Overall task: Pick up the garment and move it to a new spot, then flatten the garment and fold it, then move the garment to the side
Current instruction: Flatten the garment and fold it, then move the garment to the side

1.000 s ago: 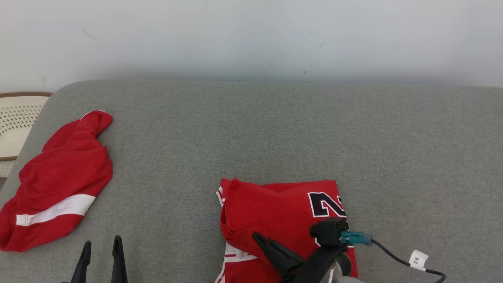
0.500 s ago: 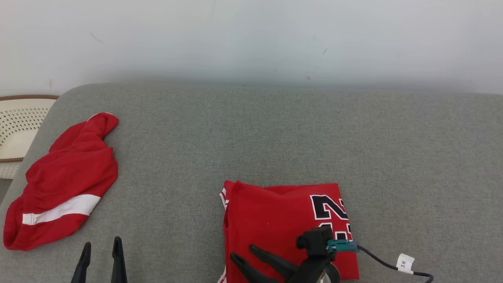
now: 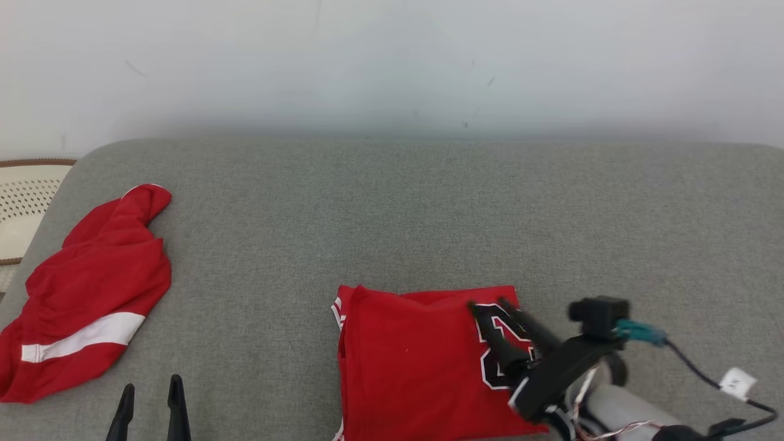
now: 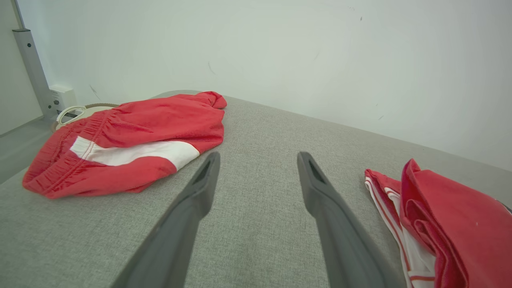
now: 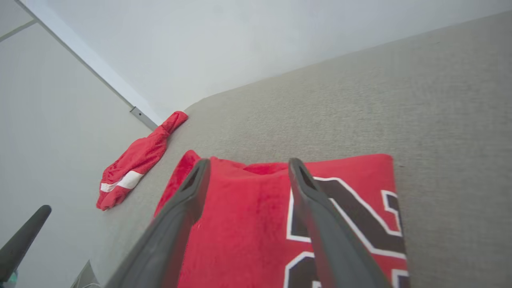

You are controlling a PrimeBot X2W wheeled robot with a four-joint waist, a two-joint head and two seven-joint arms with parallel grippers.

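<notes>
Your grey cloth-covered tabletop (image 3: pixel 392 208) would likely grip fabric, so dragging could peel the layers apart. The folded red jersey (image 3: pixel 410 361) lies at its near edge, right of middle, with loose trim poking out on its left. Pinching a single layer would probably spill the fold. Steer clear of the red shorts (image 3: pixel 86 294) at far left. The right gripper (image 3: pixel 487 303) hovers over the number, jaws spread and holding nothing. The left gripper (image 3: pixel 151 383) jaws are likewise apart.
</notes>
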